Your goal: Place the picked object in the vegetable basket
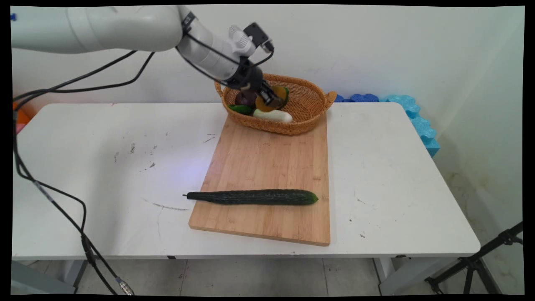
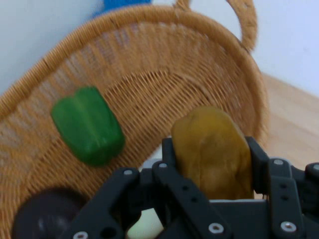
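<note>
My gripper (image 1: 269, 98) reaches into a wicker basket (image 1: 311, 121) at the far end of a wooden cutting board (image 1: 267, 163). It is shut on a brownish-yellow potato (image 2: 212, 149), which sits between the two fingers (image 2: 167, 149) just above the basket's inside. Around it in the basket lie a green pepper (image 2: 88, 124), a dark purple round vegetable (image 2: 47, 216) and a white vegetable (image 1: 273, 116). A dark green piece (image 1: 240, 109) shows at the basket's left rim. A long dark cucumber (image 1: 253, 197) lies across the near part of the board, well away from the gripper.
The board and basket rest on a white table (image 1: 397, 175). Blue foam pieces (image 1: 418, 121) lie along the wall at the back right. Black cables (image 1: 50, 196) hang down at the left. A black tripod leg (image 1: 480, 261) stands on the floor at the lower right.
</note>
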Controlling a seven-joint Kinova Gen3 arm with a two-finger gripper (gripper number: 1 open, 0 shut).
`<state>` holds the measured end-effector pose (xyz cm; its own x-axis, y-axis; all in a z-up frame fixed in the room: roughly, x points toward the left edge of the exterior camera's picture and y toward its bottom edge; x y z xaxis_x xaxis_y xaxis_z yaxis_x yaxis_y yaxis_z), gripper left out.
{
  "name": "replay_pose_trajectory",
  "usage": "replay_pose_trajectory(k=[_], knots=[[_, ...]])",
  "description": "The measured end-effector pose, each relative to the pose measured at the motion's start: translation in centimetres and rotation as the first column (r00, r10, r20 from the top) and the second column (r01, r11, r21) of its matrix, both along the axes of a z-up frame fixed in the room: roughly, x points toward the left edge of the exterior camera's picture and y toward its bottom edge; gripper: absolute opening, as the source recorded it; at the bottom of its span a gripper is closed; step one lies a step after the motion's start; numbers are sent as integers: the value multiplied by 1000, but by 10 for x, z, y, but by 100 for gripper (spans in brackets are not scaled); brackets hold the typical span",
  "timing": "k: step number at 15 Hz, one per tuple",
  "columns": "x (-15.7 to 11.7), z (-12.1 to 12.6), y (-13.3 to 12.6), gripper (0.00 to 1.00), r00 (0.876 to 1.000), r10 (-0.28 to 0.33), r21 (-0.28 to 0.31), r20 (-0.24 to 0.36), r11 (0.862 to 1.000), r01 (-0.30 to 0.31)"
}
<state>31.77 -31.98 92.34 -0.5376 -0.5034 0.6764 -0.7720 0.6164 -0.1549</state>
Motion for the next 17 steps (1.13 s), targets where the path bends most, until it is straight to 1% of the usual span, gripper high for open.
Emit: replay_pose_trajectory(k=[4, 9, 12, 13, 17], knots=[[-6, -5, -34, 0, 1000, 15, -28, -17, 999, -16], [-15, -28, -75, 0, 999, 27, -40, -44, 999, -29], [-21, -41, -92, 0, 998, 20, -41, -58, 999, -22], [-23, -45, -95, 100, 998, 18, -41, -62, 999, -20], [-30, -55, -107, 100, 997, 6, -46, -75, 999, -9]])
